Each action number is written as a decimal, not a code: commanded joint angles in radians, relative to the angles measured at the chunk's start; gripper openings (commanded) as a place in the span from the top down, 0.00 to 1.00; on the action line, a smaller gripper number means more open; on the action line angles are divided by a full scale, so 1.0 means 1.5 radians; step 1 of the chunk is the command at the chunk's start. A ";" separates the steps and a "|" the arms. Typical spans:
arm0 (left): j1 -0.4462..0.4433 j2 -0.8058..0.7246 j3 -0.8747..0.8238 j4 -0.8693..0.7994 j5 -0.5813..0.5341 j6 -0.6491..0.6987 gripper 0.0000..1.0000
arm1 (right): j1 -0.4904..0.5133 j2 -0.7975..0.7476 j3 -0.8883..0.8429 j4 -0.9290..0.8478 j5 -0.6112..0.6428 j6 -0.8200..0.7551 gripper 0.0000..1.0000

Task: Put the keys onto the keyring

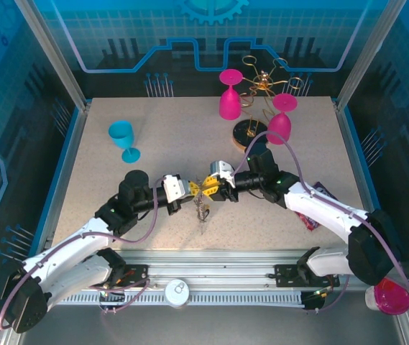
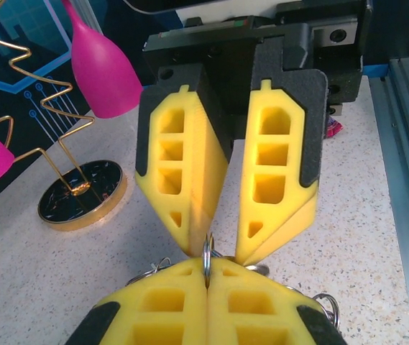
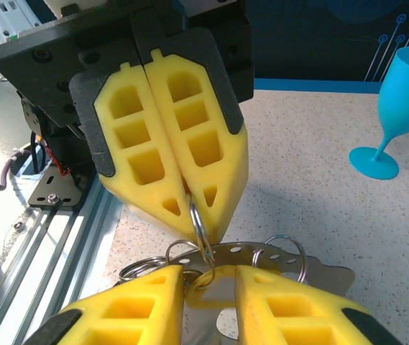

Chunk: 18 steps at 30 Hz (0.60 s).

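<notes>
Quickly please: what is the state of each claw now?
Left claw: closed on a thin metal ring.
Right claw: open, fingers apart beside that ring.

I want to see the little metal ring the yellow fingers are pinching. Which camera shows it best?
The right wrist view: the metal ring hangs close up, pinched in the shut left gripper. The left wrist view shows it edge-on, just a thin sliver. In the top view it is too small to pick out.
</notes>
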 commanded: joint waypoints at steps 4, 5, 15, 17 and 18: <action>-0.001 0.000 -0.003 0.027 0.030 -0.002 1.00 | 0.009 0.005 0.015 0.031 -0.024 0.002 0.73; -0.001 0.000 -0.003 0.026 0.029 -0.002 1.00 | 0.009 0.005 0.015 0.030 -0.024 0.002 0.73; -0.001 0.006 0.002 0.020 0.037 -0.005 1.00 | 0.010 0.013 0.037 0.039 -0.053 0.003 0.97; -0.001 0.010 0.011 0.006 0.030 -0.004 1.00 | 0.010 0.012 0.041 0.027 -0.052 -0.005 1.00; -0.001 0.012 0.015 -0.005 0.024 -0.002 1.00 | 0.010 0.011 0.044 0.015 -0.049 -0.012 1.00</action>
